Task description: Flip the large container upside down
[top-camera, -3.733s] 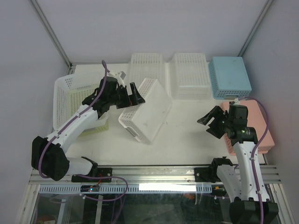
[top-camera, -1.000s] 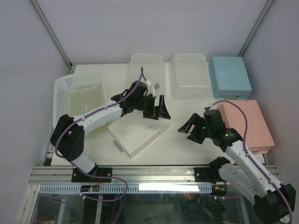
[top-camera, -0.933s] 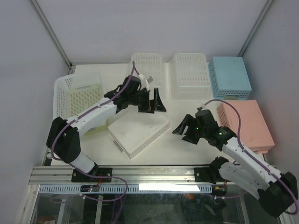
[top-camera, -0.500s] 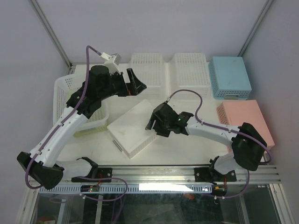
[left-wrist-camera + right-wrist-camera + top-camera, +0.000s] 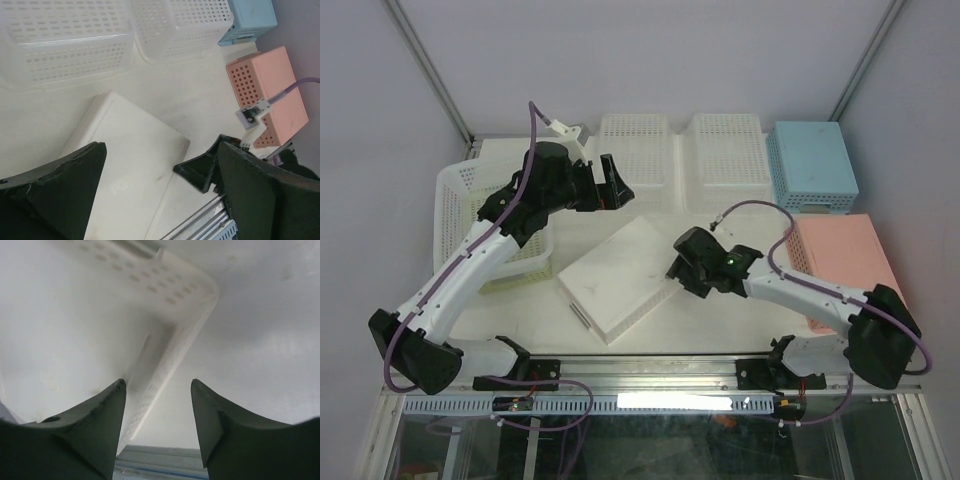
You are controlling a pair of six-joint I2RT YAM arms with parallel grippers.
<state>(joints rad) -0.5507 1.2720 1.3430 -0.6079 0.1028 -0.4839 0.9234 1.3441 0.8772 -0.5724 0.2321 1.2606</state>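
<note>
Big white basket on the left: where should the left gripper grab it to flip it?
Probably the far rim of the big basket, from above, one finger inside. It stands mouth up, the wall under the flared rim is thin, and the open left gripper hangs nearest that end.

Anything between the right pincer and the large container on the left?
Yes. The upturned solid-base basket lies on the table between the right pincer and the large container; the pincer is at that basket's right edge. The left arm also crosses above the container.
</note>
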